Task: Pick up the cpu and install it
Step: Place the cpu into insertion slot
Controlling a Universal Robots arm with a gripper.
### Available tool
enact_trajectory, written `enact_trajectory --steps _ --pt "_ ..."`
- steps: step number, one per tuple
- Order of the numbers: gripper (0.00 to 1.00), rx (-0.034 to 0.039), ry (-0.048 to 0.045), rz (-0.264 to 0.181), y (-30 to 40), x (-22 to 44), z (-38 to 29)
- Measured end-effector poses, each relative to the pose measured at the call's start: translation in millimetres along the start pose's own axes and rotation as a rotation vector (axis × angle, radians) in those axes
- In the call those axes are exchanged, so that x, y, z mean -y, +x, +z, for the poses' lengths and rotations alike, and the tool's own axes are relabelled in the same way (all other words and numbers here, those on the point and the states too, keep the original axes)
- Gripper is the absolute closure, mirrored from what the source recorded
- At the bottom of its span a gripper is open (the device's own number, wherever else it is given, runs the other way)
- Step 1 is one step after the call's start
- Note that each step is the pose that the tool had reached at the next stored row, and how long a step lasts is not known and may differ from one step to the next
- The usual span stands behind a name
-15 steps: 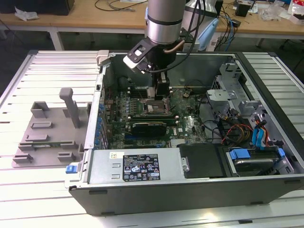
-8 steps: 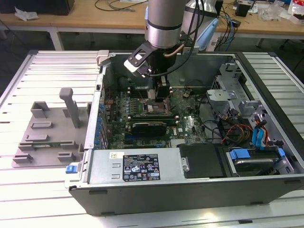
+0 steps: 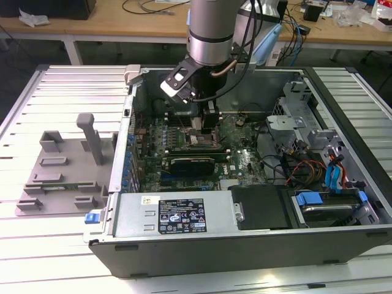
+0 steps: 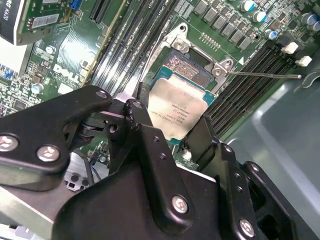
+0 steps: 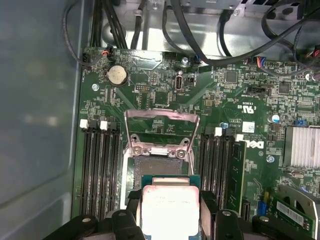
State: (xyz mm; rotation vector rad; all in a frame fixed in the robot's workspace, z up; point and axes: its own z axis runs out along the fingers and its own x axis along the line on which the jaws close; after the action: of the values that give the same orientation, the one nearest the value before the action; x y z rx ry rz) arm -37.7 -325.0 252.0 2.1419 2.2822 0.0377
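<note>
Second wrist view, item one: the black metal gripper (image 4: 172, 120). Its jaws are drawn in narrow and clamp the cpu (image 4: 177, 107), a flat square chip with a silver-grey metal top and a thin green edge. One black finger (image 4: 145, 130) presses on each of two opposite sides.

I log the chip as held directly over the dark square socket (image 4: 187, 67); I cannot tell whether it touches the socket floor.

Item two: the socket's bare-metal hinged frame (image 5: 160, 116), standing open just past the chip in the first wrist view. Its thin wire lever (image 4: 265, 75) is swung out to one side.

Item three: rows of long black memory slots (image 5: 100, 165) flank the socket on both sides, set in the green motherboard (image 5: 235, 95). A round silver coin battery (image 5: 117, 75) sits farther along the board.

Item four, exterior view: the open dark-grey computer case (image 3: 245, 245), lying on its side, with the silver-and-grey arm (image 3: 211, 37) standing down inside it.

Item five: a grey plastic fixture tray (image 3: 61, 177) lies beside the case on the exterior view's left. Both rest on the slatted silver table (image 3: 55, 86).
</note>
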Motion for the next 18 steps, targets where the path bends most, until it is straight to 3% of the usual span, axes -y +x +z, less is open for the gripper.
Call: enact_trajectory --steps 7,12,18 --pt "0.45 0.0005 -0.0068 0.000 -0.1 0.2 7.5" --pt "0.45 0.0007 -0.0081 0.000 -0.1 0.6 20.6" --pt "0.45 0.0017 -0.0082 0.023 1.1 0.7 25.8"
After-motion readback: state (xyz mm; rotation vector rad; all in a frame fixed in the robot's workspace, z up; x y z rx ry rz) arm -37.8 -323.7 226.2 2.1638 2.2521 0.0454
